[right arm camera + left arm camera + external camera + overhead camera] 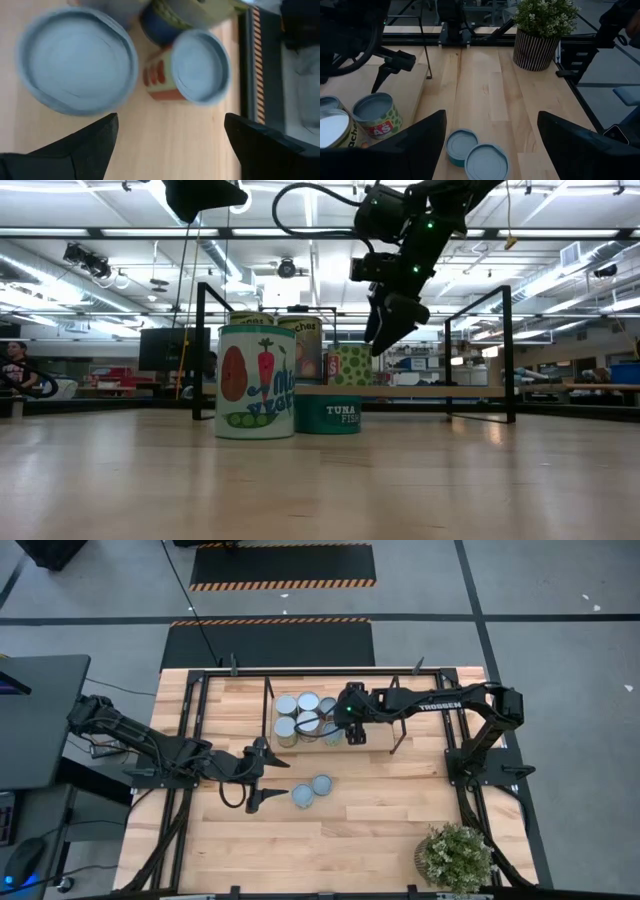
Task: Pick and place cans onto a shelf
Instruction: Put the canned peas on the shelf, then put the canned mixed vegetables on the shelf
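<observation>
Two cans (pixel 311 791) on the table sit before the left gripper (pixel 268 780), jaws spread; approaching off-centre risks toppling one.

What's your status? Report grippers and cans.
Right gripper open, empty, above the shelf beside six cans. Left gripper open, facing two cans on the table. Nothing between.

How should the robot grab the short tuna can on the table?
Probably from above, one finger down each side of its round wall. The tuna can stands upright and is squat, so little wall shows. A taller vegetable can touches one side, so the fingers should close across the free sides. The left gripper, open, is nearest.
</observation>
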Controlling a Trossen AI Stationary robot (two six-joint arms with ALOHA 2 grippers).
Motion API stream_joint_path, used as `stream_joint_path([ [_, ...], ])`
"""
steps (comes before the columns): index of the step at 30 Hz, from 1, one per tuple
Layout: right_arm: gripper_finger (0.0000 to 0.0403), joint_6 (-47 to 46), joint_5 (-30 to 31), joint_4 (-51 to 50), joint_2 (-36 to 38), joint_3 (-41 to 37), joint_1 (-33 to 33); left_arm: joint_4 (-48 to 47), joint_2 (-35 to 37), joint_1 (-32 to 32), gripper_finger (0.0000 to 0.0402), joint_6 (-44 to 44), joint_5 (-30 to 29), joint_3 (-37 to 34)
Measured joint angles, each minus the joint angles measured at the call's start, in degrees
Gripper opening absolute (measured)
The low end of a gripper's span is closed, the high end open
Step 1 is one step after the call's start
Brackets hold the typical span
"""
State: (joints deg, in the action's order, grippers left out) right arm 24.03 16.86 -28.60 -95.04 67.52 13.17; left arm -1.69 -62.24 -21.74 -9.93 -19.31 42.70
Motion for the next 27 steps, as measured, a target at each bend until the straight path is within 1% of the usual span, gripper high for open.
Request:
stream_joint_path([
  [2,0.0373,-0.32,2.97,-1.29,0.02,0.01,-0.02,-0.01,0.0,0.0,0.0318,-0.03,0.0,0.0],
  [4,0.0373,-1.17,4.34,-3.49,0.38,-0.01,-0.03,-0.26,0.0,0.0,0.0318,-0.41,0.0,0.0],
  [10,0.0373,-7.41,1.83,-6.42,1.07,-0.01,-3.08,-1.41,-0.02,0.0,0.0318,-1.17,0.0,0.0],
  [12,0.0373,-8.01,0.85,-6.67,1.06,-0.01,-4.77,-1.39,-0.01,0.0,0.0318,-1.18,0.0,0.0],
  [15,0.0373,-8.88,0.96,-5.26,1.01,-0.01,-7.15,-1.38,-0.02,0.0,0.0318,-1.31,0.0,0.0],
  [18,0.0373,-9.07,2.93,-2.49,0.98,-0.01,-8.44,-1.39,-0.02,0.0,0.0318,-1.42,0.0,0.0],
  [21,0.0373,-8.78,6.51,-0.97,0.98,-0.01,-8.75,-1.41,-0.02,0.0,0.0318,-1.42,0.0,0.0],
  [24,0.0373,-7.37,11.19,-1.31,0.98,-0.01,-8.58,-1.4,-0.02,0.0,0.0318,-1.42,0.0,0.0],
  [27,0.0373,-6.49,12.71,-1.46,0.96,-0.01,-8.03,-1.4,-0.02,0.0,0.0318,-1.4,0.0,0.0],
])
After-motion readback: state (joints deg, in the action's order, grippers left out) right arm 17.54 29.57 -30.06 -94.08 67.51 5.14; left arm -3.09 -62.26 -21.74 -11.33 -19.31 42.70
